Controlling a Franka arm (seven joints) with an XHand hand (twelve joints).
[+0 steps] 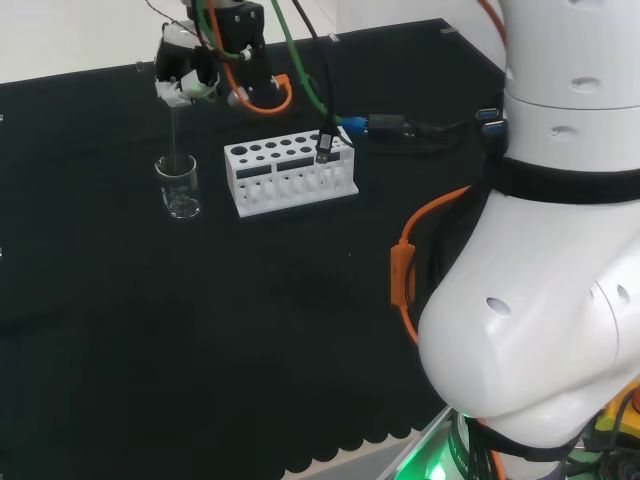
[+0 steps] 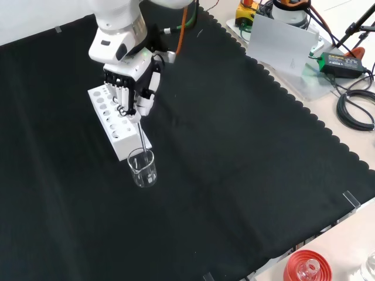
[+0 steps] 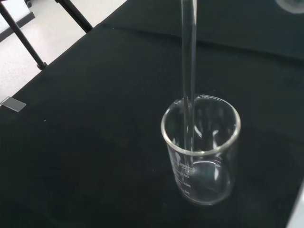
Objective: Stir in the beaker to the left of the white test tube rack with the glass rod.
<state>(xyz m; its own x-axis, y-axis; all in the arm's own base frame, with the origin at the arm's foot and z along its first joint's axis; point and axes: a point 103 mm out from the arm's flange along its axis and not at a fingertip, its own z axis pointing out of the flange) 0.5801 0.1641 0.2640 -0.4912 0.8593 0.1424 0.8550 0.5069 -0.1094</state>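
Faint graduation marks on beaker [image 3: 202,152], prob. a scale; no text legible elsewhere

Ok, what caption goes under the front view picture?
The hand holds a glass rod dipped into the beaker beside the white rack.

cloth [image 2: 246,146]: matt black fabric over most of the bench, soft looking, scalloped edge at the front

beaker [image 3: 202,149]: clear glass, smooth and shiny, faint printed marks on the wall

glass rod [image 3: 188,57]: clear glass too, glossy, pretty thin

test tube rack [image 1: 290,172]: plain white plastic, matt I'd say, hard to be sure from here

hand [image 2: 132,82]: black and white hard plastic shells, slight sheen

arm link [image 1: 540,330]: smooth white casing, glossy

cable [image 1: 405,270]: orange rubbery sleeve

red ribbed ring [image 2: 306,266]: red, looks like plastic
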